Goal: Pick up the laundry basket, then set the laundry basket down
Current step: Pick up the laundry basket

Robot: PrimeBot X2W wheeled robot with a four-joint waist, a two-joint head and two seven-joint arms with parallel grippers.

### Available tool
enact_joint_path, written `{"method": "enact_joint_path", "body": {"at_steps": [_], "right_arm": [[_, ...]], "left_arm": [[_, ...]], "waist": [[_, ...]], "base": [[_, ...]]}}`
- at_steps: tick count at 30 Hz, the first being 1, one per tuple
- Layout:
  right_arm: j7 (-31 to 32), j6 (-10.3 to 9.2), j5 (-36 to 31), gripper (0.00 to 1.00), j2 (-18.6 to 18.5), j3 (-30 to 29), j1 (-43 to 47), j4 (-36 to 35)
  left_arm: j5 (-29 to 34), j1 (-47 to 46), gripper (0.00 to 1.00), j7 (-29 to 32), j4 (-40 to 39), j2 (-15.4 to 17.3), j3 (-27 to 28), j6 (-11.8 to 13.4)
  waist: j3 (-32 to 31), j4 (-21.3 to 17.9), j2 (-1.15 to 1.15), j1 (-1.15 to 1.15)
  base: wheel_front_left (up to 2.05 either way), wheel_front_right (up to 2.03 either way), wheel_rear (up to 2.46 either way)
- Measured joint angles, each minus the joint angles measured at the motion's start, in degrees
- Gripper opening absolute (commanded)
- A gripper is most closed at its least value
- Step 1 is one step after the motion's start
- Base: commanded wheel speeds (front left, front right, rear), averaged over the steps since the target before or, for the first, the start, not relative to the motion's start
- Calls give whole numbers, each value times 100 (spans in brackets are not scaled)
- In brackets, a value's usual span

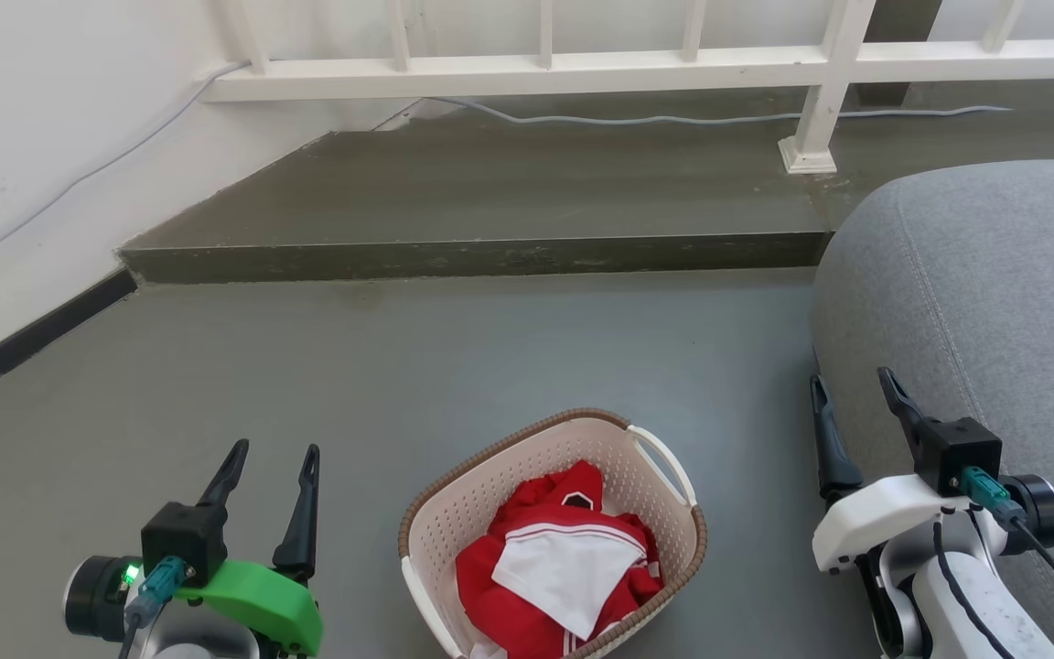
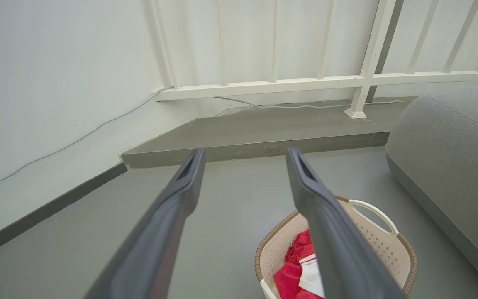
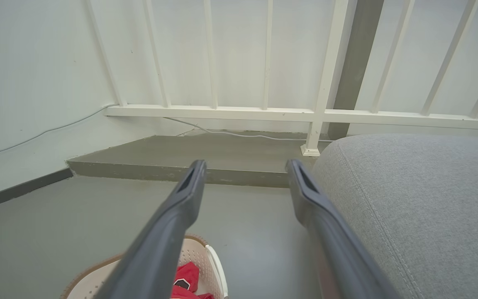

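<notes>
While 1 laundry basket (image 1: 527, 448) is sitting on the grey floor (image 1: 490, 348) at the lower middle of the head view, 2 grippers are flanking it without touching it. The left gripper (image 1: 276, 448) is hanging well apart on its left, and the right gripper (image 1: 851, 377) is hanging on its right, just beside 1 grey upholstered cushion (image 1: 994, 293). Each gripper is showing 2 dark fingers standing spread apart and holding nothing. Red and white clothing (image 1: 564, 558) is lying bunched inside the basket; how many pieces cannot be told. The basket is showing 2 white handles, the right handle (image 1: 664, 462) and the left handle (image 1: 419, 590). Beyond it, 1 low concrete step (image 1: 472, 197) is rising from the floor, 1 pale cable (image 1: 673, 118) is trailing along that step, and 1 white railing (image 1: 536, 66) is running above it, with the white wall (image 1: 33, 137) closing the left side.
</notes>
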Motion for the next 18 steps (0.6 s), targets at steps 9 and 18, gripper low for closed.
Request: {"method": "enact_joint_path", "body": {"at_steps": [9, 18], "right_arm": [[-1, 0, 0, 100, 13, -48, 4, -48], [-8, 0, -32, 100, 38, -105, -161, -379]], "left_arm": [[-1, -4, 100, -1, -55, -2, 11, 16], [-3, -207, 100, 1, -154, -5, 8, 9]], "waist": [[129, 13, 0, 0], [641, 4, 0, 0]], "base": [[0, 0, 0], [0, 0, 0]]}}
